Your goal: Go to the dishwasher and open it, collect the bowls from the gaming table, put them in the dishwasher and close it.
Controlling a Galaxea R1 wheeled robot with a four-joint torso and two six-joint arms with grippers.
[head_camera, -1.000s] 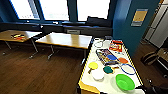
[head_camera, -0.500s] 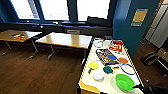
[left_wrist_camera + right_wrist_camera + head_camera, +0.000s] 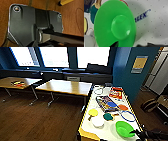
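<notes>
Reaching in from the lower right of the head view, the right gripper [image 3: 137, 132] touches the near rim of the big green bowl [image 3: 124, 128] at the near end of the long white worktop [image 3: 110, 133] with its yellow edge. Whether its jaws are open or closed on the rim, I cannot tell. Farther along lie the white bowl [image 3: 97, 121], teal paddle [image 3: 108, 116], yellow paddle [image 3: 93, 112], orange paddle [image 3: 122, 107] and a thin blue ring [image 3: 128, 116]. The left jaws cannot be made out.
</notes>
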